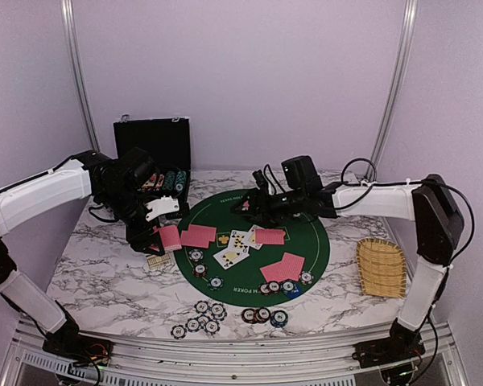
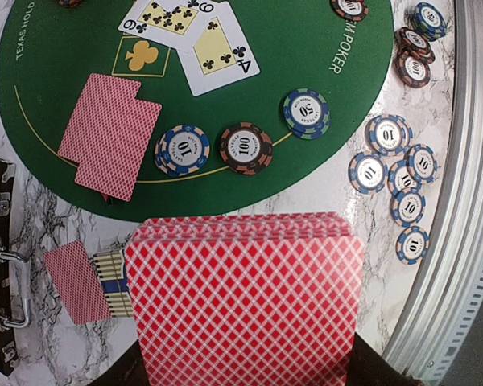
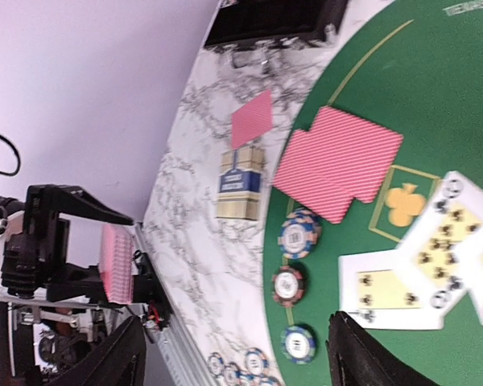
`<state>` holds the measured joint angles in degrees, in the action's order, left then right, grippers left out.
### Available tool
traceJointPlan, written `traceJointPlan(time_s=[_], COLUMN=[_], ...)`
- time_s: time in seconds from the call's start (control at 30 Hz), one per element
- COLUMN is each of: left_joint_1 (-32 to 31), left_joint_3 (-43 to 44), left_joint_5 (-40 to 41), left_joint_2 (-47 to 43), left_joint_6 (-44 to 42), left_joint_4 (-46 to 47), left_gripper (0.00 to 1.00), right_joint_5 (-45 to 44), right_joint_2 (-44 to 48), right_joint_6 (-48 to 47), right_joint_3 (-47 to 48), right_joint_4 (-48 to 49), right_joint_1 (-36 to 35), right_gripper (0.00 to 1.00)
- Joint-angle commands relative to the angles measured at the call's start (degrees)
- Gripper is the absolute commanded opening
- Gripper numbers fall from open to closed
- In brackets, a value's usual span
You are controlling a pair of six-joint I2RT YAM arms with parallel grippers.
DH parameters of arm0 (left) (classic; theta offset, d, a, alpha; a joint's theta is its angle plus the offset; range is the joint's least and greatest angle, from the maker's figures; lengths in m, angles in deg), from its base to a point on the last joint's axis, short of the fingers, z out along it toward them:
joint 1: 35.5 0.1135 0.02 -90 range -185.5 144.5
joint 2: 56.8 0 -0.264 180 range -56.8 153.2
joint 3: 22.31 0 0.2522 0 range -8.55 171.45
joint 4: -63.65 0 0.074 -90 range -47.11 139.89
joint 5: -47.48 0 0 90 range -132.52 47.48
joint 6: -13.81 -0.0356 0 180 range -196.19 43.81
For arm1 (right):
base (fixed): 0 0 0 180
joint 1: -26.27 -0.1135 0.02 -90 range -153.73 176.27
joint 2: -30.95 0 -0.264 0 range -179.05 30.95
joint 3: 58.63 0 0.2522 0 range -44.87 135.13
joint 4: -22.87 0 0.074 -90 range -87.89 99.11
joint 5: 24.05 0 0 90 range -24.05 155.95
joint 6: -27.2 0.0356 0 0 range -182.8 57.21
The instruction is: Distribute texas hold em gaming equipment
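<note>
Red card deck (image 2: 241,305) clamped in L claw (image 2: 243,370); R claw (image 3: 233,358) apart nr face-up cards (image 3: 435,265).

bright even light, right wrist view slightly blurred.

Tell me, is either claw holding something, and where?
Left claw grips the red-backed card stack by its opposite edges, near one end; right claw is open, empty.

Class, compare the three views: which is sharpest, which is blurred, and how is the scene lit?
Top external: even, soft light, only faint shadows on the marble table. Left wrist: sharpest, numbers on the poker chips readable, though the held red-backed cards fill the lower frame. Right wrist: blurred, the face-up cards smeared toward the right edge.
</note>
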<state>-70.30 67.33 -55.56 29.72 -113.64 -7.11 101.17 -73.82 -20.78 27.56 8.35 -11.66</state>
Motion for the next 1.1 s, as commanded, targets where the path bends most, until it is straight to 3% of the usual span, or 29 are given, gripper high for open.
traceJointPlan(time_s=[0.0, 0.5, 0.83, 1.07], left_joint_1=[0.4, 0.4, 0.4, 0.4], left_joint_3=[1.2, 1.6, 1.7, 1.6], left_joint_5=[-1.4, -2.4, -2.6, -2.8], left_joint_2=[-0.9, -0.9, -0.7, -1.4], left_joint_6=[0.5, 1.0, 1.0, 0.7], left_joint_4=[-1.0, -0.7, -0.7, -0.8], left_gripper=[0.00, 0.00, 0.00, 0.00], right_joint_5=[5.0, 7.0, 7.4, 7.2], right_joint_2=[-2.7, -15.4, -22.2, -25.4], right_joint_6=[11.6, 25.8, 29.9, 29.9], right_joint_3=[-0.7, 5.8, 12.1, 15.6], right_joint_4=[15.9, 35.2, 38.7, 35.4], right_joint_1=[-5.2, -15.2, -17.6, -17.7], right_gripper=[0.77, 0.79, 0.80, 0.78])
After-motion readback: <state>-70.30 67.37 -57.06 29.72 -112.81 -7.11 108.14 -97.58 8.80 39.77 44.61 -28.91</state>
